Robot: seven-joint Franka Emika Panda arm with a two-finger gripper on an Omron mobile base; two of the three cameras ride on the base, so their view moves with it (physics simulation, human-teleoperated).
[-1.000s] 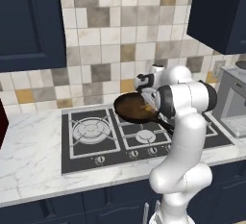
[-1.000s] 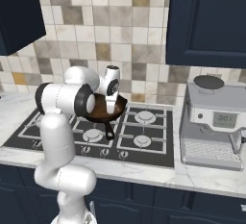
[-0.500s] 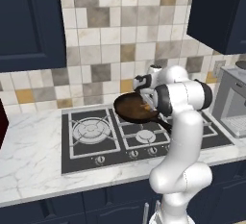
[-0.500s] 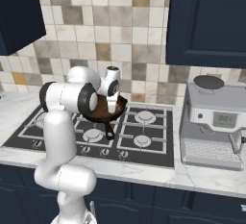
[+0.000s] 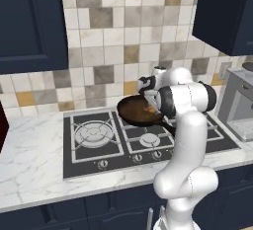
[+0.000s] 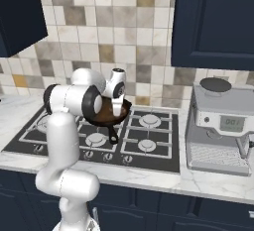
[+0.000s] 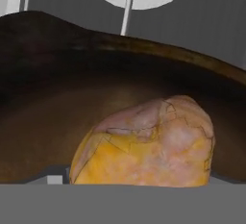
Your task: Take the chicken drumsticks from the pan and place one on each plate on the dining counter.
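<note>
Dark pan (image 5: 140, 111) on the black stove (image 5: 94, 142), with the gripper (image 6: 117, 110) lowered into it over a drumstick (image 7: 146, 146).

Marble counter (image 5: 29, 165) is seen around the stove, which sits below a tiled wall; the pan rests over a rear burner with its black handle (image 6: 112, 135) pointing toward the front edge. An orange-brown drumstick is seen lying on the pan's floor, very close to the hand camera and just below the pan's far wall. Whether the jaws are spread or closing on the drumstick cannot be told. A grey coffee machine (image 6: 218, 126) stands on the counter to the right of the stove.
</note>
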